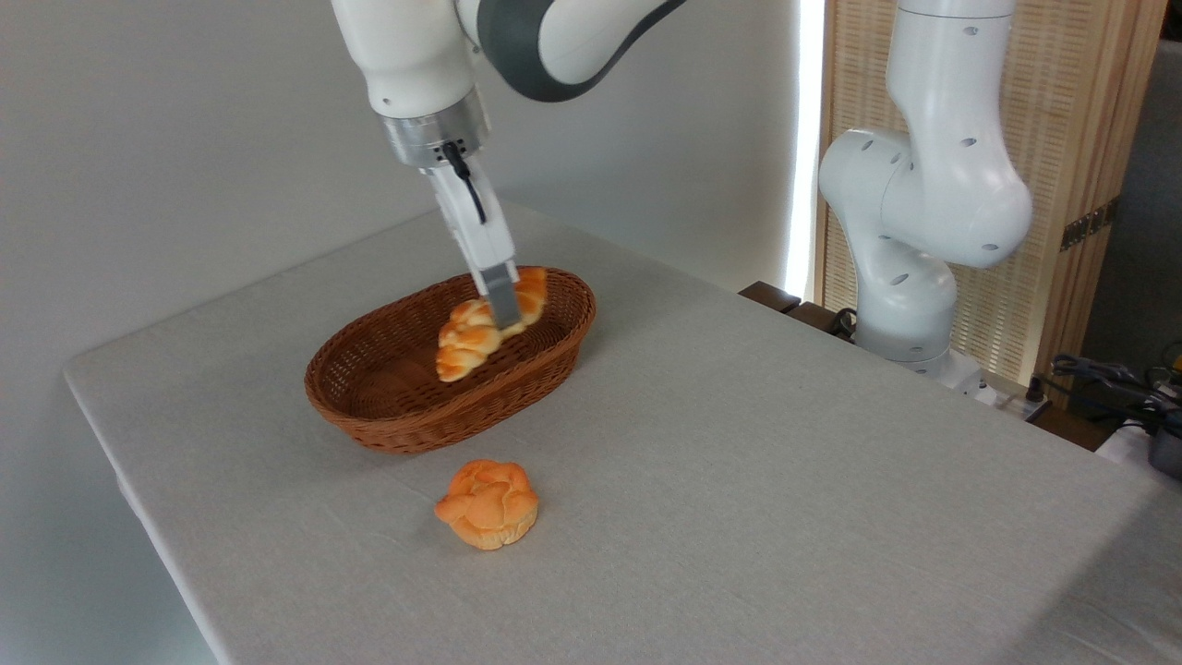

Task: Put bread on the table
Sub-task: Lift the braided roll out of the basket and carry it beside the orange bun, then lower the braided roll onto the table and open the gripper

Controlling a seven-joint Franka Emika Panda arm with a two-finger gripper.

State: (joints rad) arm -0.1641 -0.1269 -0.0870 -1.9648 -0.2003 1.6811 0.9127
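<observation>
Camera view from the front corner: the white arm reaches down from the top of the picture, and its pincer (503,309) is lowered into the brown wicker basket (388,411). One grey finger (501,297) shows clearly, lying across the upper part of the bread (471,342); the other finger is hidden behind the loaf, so the pincer looks closed on the bread, though how tightly cannot be told. The bread is a long braided loaf, golden-orange with paler creases. It sits tilted, its upper end toward the basket's far right rim and its lower end pointing down into the basket's middle. Whether it rests on the basket floor or is lifted just clear of it cannot be told from this angle.

The basket stands on the counter (739,462), which is covered with a plain light-grey cloth, toward its left and far side. In front of the basket, near it but apart, a round knotted orange bun (488,503) lies on the cloth. At the right, beyond the counter's edge, the arm's white base (910,277) rises before a slatted wooden screen (1062,139).
</observation>
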